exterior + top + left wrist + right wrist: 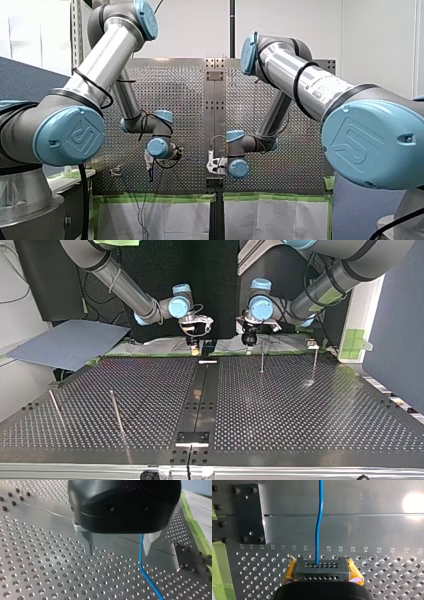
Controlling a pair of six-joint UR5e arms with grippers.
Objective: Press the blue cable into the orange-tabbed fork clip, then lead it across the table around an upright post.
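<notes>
Apparently held, blue cable (320, 517) runs straight from my right gripper (322, 570).

My left arm (107, 55), a silver tube with pale blue joint caps, rises to a high elbow and folds down to its wrist. My left gripper (118, 547), black with two metal fingers (88, 542), points downward. Those fingers stand well apart and grip nothing. My right arm (310, 82), the same silver and blue, mirrors that pose from the other side. My right gripper (322, 571), with yellow pads (290, 573), is closed on a dark block with a thin blue cable (319, 517) running from it. In the top view both grippers hang side by side, near each other.
</notes>
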